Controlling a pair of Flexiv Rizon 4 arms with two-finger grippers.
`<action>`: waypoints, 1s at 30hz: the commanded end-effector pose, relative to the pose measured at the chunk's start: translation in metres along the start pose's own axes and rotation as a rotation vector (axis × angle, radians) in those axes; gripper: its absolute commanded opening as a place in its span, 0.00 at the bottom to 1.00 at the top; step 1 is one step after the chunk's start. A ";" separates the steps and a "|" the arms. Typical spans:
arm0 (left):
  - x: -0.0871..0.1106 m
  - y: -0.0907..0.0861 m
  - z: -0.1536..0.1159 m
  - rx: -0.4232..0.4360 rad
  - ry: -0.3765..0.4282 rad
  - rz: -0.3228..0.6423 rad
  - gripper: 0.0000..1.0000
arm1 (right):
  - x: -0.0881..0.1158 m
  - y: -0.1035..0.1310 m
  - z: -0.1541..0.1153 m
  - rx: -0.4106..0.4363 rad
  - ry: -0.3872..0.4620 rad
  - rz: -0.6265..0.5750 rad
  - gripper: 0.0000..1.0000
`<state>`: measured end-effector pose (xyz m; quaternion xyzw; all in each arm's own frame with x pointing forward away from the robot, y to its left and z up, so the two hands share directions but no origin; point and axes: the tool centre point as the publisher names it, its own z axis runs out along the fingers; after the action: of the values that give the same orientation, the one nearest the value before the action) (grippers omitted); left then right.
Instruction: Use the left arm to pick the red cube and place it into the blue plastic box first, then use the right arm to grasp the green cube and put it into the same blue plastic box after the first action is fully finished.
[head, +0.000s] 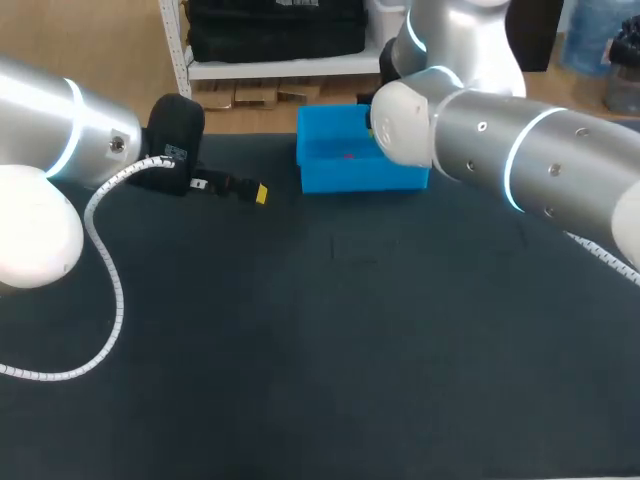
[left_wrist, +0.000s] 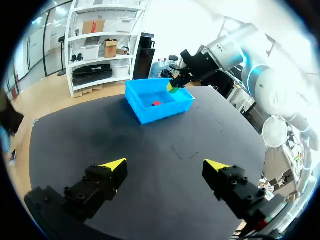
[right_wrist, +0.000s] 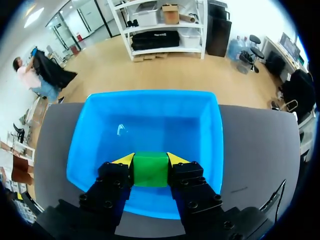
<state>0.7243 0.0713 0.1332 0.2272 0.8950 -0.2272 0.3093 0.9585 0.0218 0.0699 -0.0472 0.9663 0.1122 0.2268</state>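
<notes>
The right gripper (right_wrist: 150, 160) is pinching the one green cube (right_wrist: 150, 171) between its two yellow-tipped fingers, hanging over the single blue plastic box (right_wrist: 82, 137). One red cube (left_wrist: 156, 103) is lying inside that box. The left gripper (left_wrist: 167, 167) is hovering, fingers spread, above the black table (left_wrist: 150, 145), well apart from the box.

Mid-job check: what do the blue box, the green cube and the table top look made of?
The box looks plastic: smooth, slightly glossy, with a pale glint on its floor. The green cube is uniform matte green with crisp edges, maybe painted wood or plastic; I cannot tell which. The table top is dark and matte without reflections, perhaps a fabric or rubber mat.
</notes>
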 end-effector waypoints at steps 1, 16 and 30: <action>0.002 0.002 -0.001 0.012 -0.008 0.003 1.00 | -0.006 0.000 0.001 -0.003 0.017 -0.002 0.57; 0.002 0.002 -0.001 0.012 -0.008 0.003 1.00 | -0.006 0.008 -0.032 -0.034 -0.022 -0.012 1.00; 0.002 0.002 -0.001 0.012 -0.008 0.003 1.00 | 0.018 0.014 -0.090 -0.007 -0.027 -0.050 1.00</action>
<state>0.7243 0.0713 0.1332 0.2272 0.8950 -0.2272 0.3093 0.9398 0.0245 0.1306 -0.0731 0.9659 0.1088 0.2234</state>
